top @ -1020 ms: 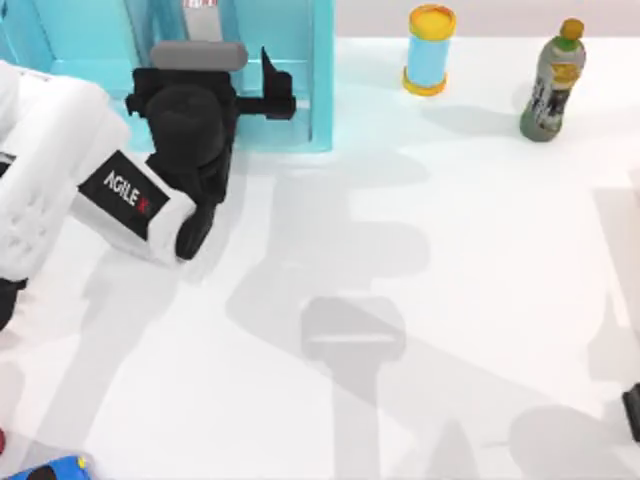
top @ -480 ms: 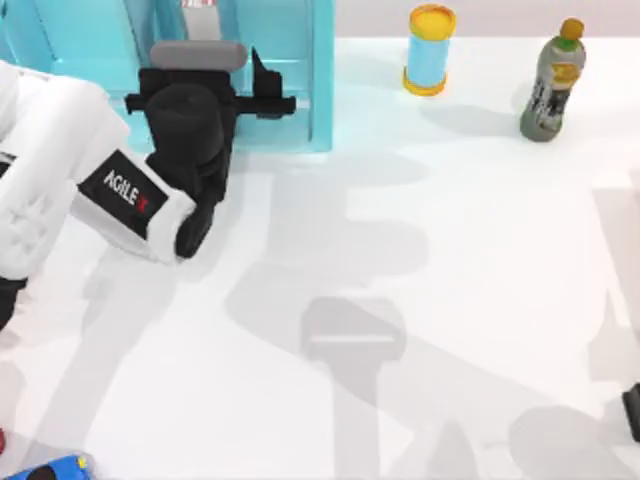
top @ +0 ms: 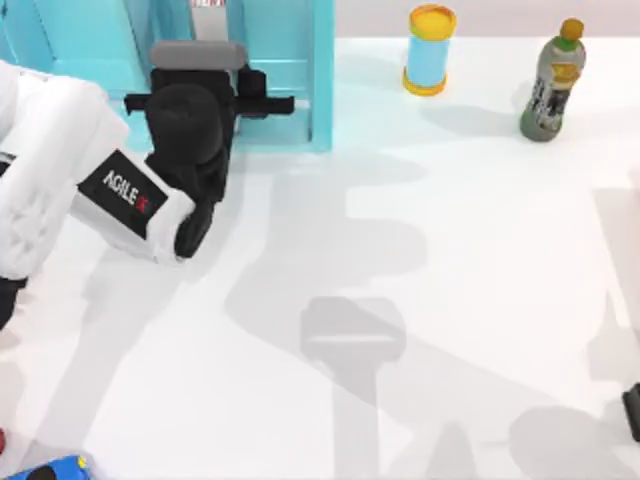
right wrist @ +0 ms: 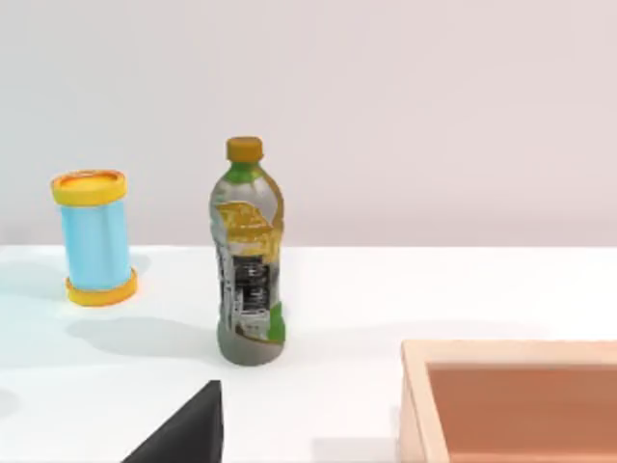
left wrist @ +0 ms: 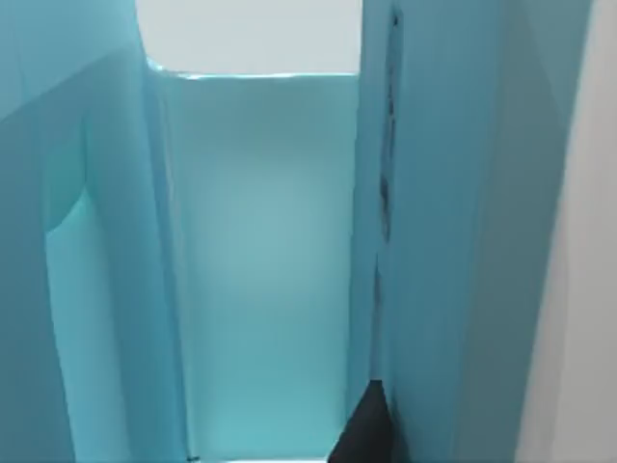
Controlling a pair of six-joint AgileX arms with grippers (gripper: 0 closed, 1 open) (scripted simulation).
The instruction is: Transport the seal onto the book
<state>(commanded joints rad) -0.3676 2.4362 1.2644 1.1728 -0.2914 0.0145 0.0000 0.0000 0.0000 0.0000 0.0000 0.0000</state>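
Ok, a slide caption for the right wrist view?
Bottle standing beside yellow-capped blue cylinder on the white table, wooden box corner nearby.

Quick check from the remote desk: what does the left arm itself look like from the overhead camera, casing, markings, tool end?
The left arm has a bulky white rounded casing carrying a black panel lettered AGILEX in white with a small red mark. Its wrist section is matte black and cylindrical, topped by a grey bar, ending in the black left tool by the light-blue shelf unit. No cables are visible.

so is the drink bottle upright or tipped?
Upright. The bottle stands on its base on the table, orange cap uppermost, beside the yellow-capped blue cylinder.
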